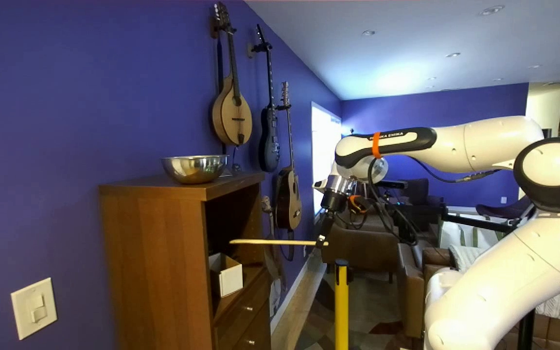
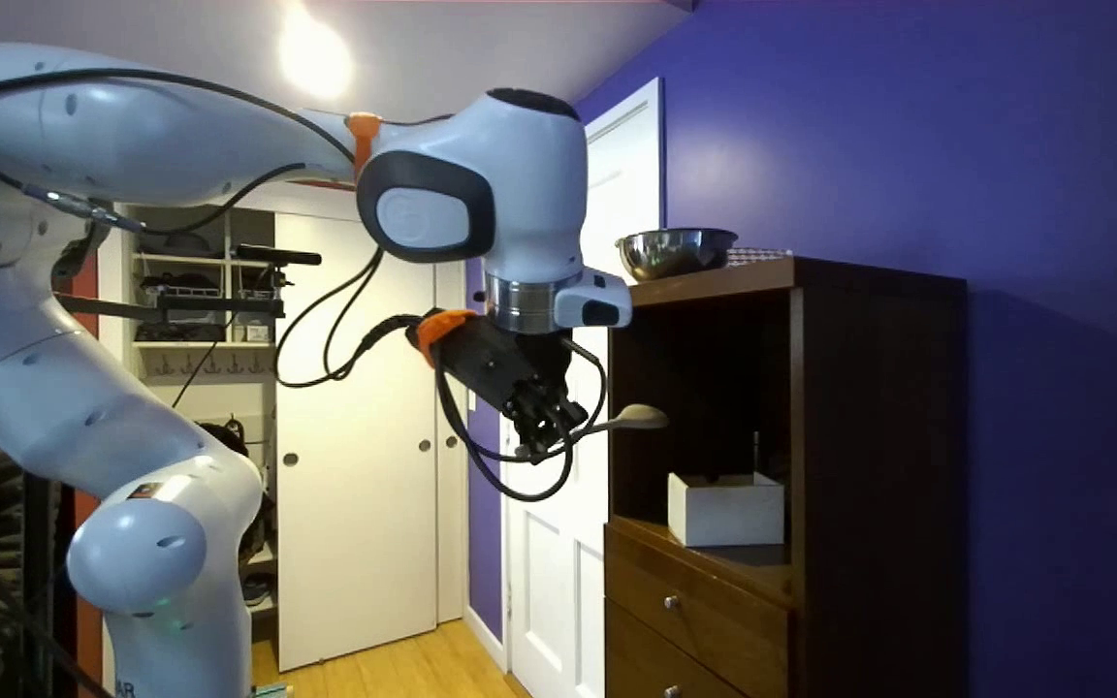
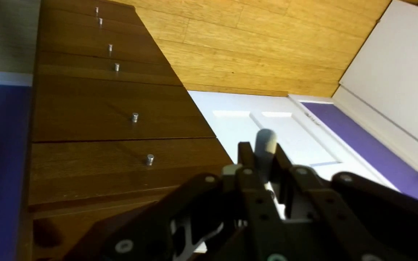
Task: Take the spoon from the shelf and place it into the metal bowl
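Gripping spoon [image 1: 275,242], pincer [image 1: 322,242] partly hides handle [image 1: 299,242].

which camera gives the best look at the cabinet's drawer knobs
The wrist view: it looks down the front of the cabinet and takes in six silvery drawer knobs. Both exterior views show only two, the lower one close to the picture's bottom edge.
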